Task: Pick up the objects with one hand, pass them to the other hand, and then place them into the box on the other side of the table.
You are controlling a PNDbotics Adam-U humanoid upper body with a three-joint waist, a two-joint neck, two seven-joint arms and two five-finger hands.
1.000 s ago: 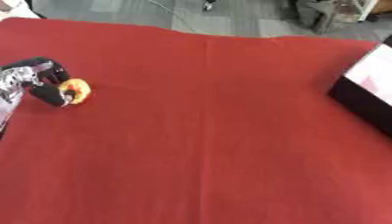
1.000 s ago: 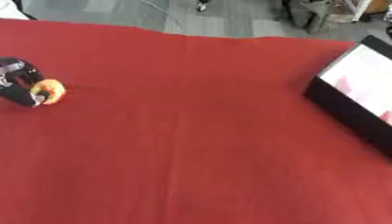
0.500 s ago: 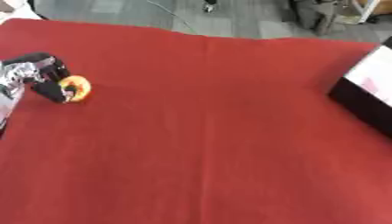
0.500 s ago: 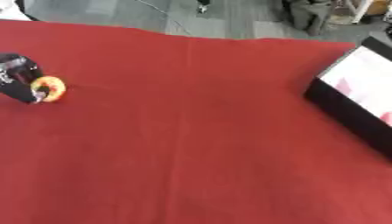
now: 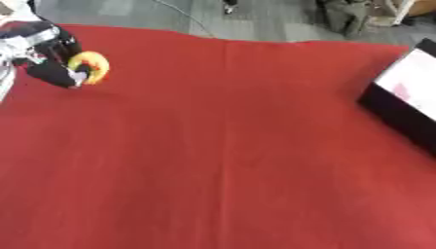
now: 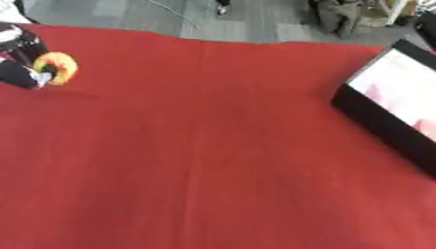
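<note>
Red table cloth, yellow-orange ring, black-and-silver hand, black box with white inside

red tablecloth — bare across the middle | only obstacle — black box at right edge

Box (right side) cut off by edge.

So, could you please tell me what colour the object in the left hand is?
Yellow and orange; the object shows best in the left eye view.
</note>
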